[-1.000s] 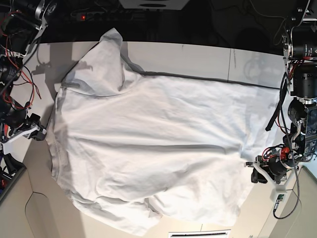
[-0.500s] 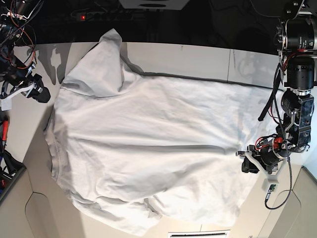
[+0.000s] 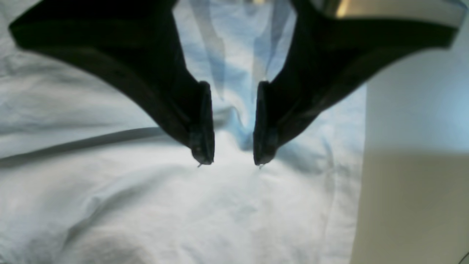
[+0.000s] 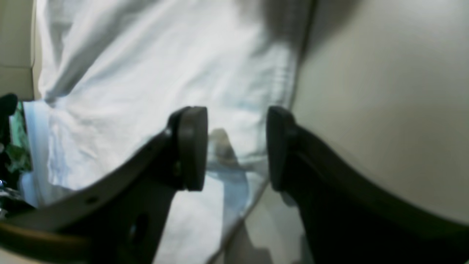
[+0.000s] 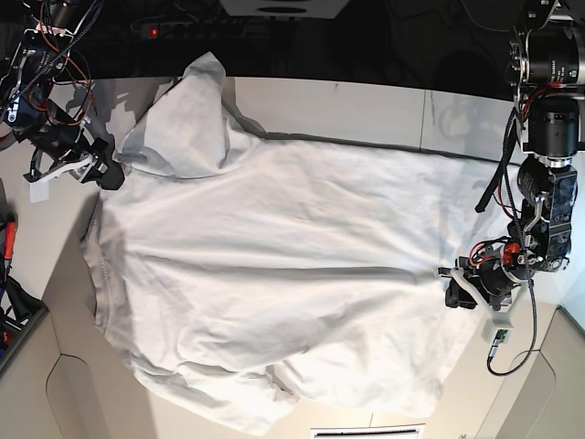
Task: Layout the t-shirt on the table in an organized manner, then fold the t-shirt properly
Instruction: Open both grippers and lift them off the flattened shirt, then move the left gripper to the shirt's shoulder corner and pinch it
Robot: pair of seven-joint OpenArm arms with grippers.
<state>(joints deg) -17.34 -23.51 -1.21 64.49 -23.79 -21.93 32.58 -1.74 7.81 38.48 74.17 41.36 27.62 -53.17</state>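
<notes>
Both grippers sit at opposite edges of the t-shirt (image 5: pixel 274 274), and we read them differently. Our left gripper (image 3: pixel 230 161) has its dark fingers (image 3: pixel 201 124) parted with a narrow gap, tips down at the cloth and a small ridge of fabric rising between them; whether the ridge is actually pinched we cannot tell. In the base view that gripper (image 5: pixel 454 294) meets the shirt's edge on the view's right. Our right gripper (image 4: pixel 234 146) hangs with its pads (image 4: pixel 192 146) spread apart and nothing between them, above the shirt's hem where cloth meets bare table; in the base view it (image 5: pixel 108 169) is just beside the shirt's upper left corner. The t-shirt lies spread across most of the table (image 5: pixel 366 105), wrinkled, with one long shadowed crease running across its middle and a bunched lobe of fabric reaching toward the far edge. Its near part lies on the table. A thin dark seam line (image 5: pixel 422 119) crosses the bare white tabletop. Red and black wiring (image 5: pixel 512 256) trails around the left arm's wrist, close to the cloth, and more red wires (image 5: pixel 55 64) loop around the right arm. Beyond the table's far edge the room is dark, with a small red light (image 5: pixel 154 32) glowing.
</notes>
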